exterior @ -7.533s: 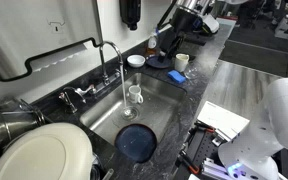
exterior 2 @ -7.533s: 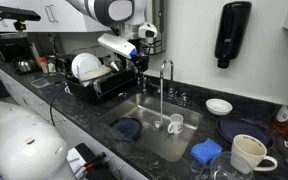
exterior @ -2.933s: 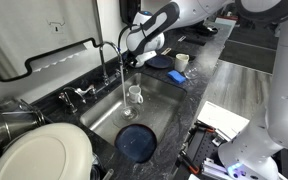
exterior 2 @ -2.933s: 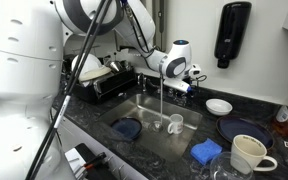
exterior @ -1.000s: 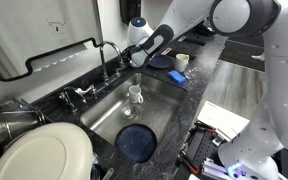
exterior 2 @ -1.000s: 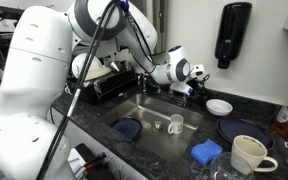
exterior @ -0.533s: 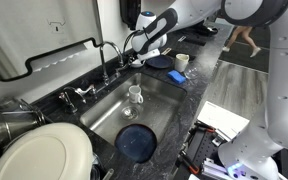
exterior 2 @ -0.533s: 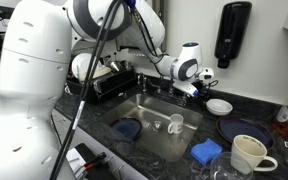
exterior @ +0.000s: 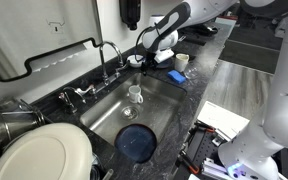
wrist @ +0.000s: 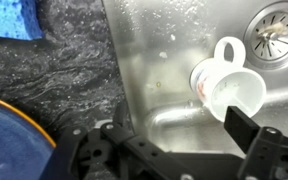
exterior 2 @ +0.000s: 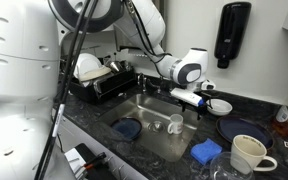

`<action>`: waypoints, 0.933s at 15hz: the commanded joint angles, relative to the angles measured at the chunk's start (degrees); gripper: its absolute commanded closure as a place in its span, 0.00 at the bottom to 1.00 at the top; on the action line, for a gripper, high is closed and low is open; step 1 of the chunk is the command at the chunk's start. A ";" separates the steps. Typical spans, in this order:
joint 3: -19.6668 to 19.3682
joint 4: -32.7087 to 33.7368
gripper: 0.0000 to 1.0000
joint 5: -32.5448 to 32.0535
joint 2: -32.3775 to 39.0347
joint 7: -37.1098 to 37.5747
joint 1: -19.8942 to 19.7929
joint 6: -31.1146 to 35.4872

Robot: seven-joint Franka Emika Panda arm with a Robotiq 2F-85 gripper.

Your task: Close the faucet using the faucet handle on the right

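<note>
No stream falls from the faucet [exterior: 109,52] behind the sink [exterior: 162,102], so the faucet handle [exterior: 121,73] on the sink's back rim looks closed; the gripper [wrist: 174,128], fingers spread and empty, hovers above the sink's edge, with only withdrawal left

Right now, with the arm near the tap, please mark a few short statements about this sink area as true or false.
1. A white cup is inside the steel sink. True.
2. The black soap dispenser stands inside the sink. False: it hangs on the white wall.
3. The gripper holds the blue sponge. False: the sponge lies on the dark counter, and the gripper is open with nothing in it.
4. A dark blue round plate lies in the sink. True.
</note>
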 commanded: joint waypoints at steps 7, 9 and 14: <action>12.04 -22.22 0.00 13.21 -4.51 -10.91 -2.13 26.38; 16.99 -24.37 0.00 19.29 -3.67 -12.92 -4.70 31.51; 21.76 -25.89 0.00 25.07 -1.26 -17.01 -6.58 39.65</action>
